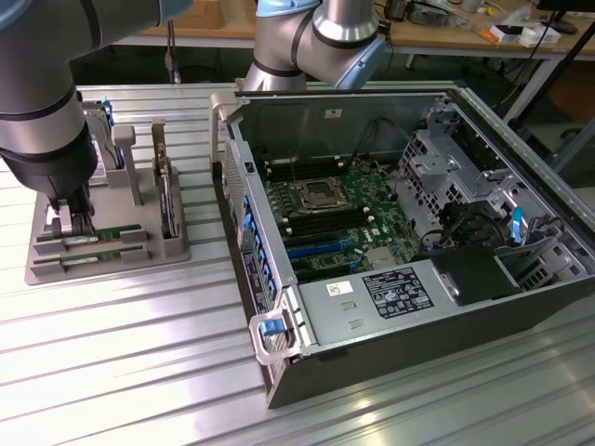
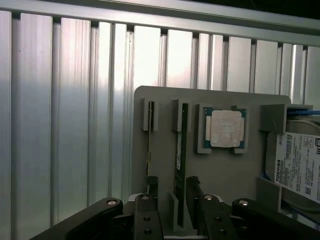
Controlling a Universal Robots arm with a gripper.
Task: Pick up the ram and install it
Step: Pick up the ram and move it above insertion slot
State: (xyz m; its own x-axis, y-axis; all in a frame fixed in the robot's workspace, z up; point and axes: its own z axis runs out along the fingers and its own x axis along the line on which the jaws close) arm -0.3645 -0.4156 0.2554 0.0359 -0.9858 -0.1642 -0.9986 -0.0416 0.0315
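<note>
The ram [image 2: 180, 150] is a thin green stick standing on edge in a slot of the grey holder [image 2: 225, 175]. A second, similar stick [image 2: 149, 142] stands in the slot beside it. My gripper [image 2: 172, 189] is open, and its dark fingers [image 2: 193, 192] straddle one end of the ram without closing on it. In the exterior view the gripper [image 1: 72, 223] is down at the holder [image 1: 112, 265], at that view's left, with the green sticks [image 1: 107, 234] just beside the fingers.
A square silver processor [image 2: 226, 128] and a labelled hard drive [image 2: 297, 170] also sit in the holder. The open computer case [image 1: 390, 325] lies at the exterior view's right, its motherboard [image 1: 325, 218] showing black and blue memory slots. Ribbed metal table [image 1: 121, 362] all around.
</note>
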